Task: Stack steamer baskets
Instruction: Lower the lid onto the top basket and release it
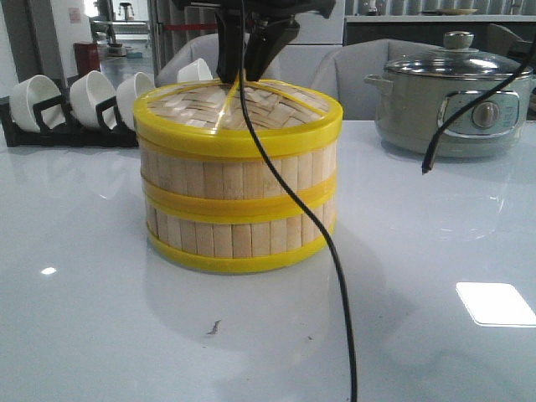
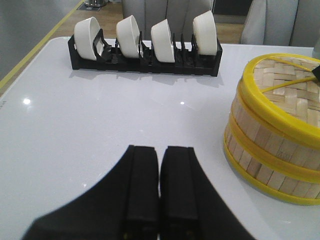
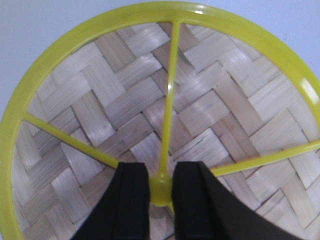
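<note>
Two steamer baskets (image 1: pixel 239 201) stand stacked on the white table, with bamboo slat walls and yellow rims at bottom, middle and top. The top face is woven bamboo under yellow spokes that meet at a hub (image 3: pixel 161 190). My right gripper (image 3: pixel 161 167) comes down from above onto the stack's centre (image 1: pixel 239 75) and is shut on that hub, one finger on each side. My left gripper (image 2: pixel 160 148) is shut and empty, high over bare table, well apart from the stack (image 2: pixel 272 145).
A black rack of white bowls (image 1: pixel 75 105) stands at the back left and also shows in the left wrist view (image 2: pixel 145 45). A grey-green electric pot with a glass lid (image 1: pixel 452 100) stands at the back right. A black cable (image 1: pixel 335 251) hangs in front of the stack.
</note>
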